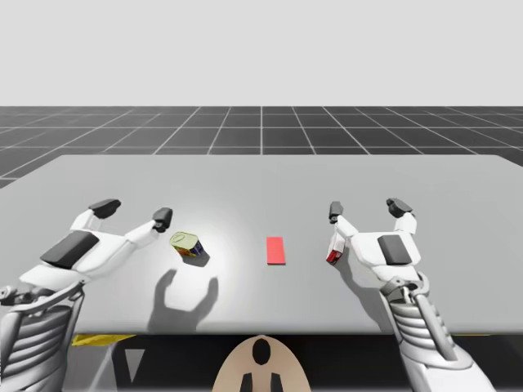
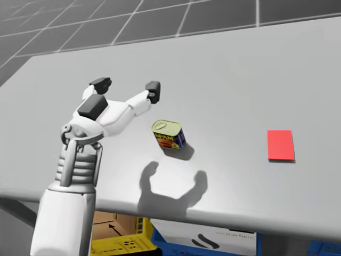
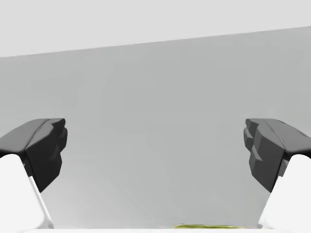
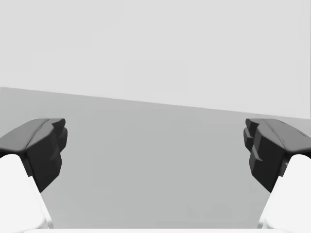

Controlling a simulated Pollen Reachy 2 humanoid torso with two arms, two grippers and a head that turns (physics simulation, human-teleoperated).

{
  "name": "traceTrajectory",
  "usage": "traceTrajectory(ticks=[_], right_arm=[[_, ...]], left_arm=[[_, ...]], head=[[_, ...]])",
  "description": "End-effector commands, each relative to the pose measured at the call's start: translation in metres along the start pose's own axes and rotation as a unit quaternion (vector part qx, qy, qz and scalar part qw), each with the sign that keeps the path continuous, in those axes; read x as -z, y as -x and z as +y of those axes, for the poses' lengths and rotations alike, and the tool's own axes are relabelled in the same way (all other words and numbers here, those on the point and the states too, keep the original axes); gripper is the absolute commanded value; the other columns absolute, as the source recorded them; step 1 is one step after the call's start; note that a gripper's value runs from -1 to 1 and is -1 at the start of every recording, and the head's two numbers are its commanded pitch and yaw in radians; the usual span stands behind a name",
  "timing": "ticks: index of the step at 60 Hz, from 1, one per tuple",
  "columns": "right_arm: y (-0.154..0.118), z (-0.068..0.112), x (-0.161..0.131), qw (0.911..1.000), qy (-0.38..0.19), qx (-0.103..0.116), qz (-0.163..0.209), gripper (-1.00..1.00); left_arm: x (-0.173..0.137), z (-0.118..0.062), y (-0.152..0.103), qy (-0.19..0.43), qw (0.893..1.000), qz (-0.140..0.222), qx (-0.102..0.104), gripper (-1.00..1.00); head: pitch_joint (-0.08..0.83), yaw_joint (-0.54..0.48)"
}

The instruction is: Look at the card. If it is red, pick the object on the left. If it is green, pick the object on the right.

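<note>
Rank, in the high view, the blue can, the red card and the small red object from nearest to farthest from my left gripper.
1. Blue can, just beside the left gripper.
2. Red card, mid-table.
3. Small red object, by the right gripper.

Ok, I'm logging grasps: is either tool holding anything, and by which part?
Nothing is held. The left tool hangs open beside the can, not touching it; the right tool is open too, gripping nothing.
</note>
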Motion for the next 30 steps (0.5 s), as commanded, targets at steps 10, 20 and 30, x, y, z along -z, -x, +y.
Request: traceTrajectory(ticks=[10, 20, 30], right_arm=[[0.004, 0.001, 0.001, 1.0000, 0.002, 0.007, 0.004, -1.00], [0.004, 0.001, 0.002, 1.0000, 0.002, 0.008, 0.001, -1.00], [0.004, 0.002, 0.002, 1.0000, 0.001, 0.008, 0.003, -1.00]], left_arm=[[-0.060, -0.016, 0.052, 0.045, 0.994, 0.095, -0.019, -1.00], [-0.069, -0.029, 0.090, 0.053, 0.991, 0.121, -0.034, -1.00], [-0.059, -0.038, 0.114, 0.044, 0.989, 0.136, -0.044, -1.00]], head=[[0.659, 0.35], [0.657, 0.35], [0.659, 0.35]])
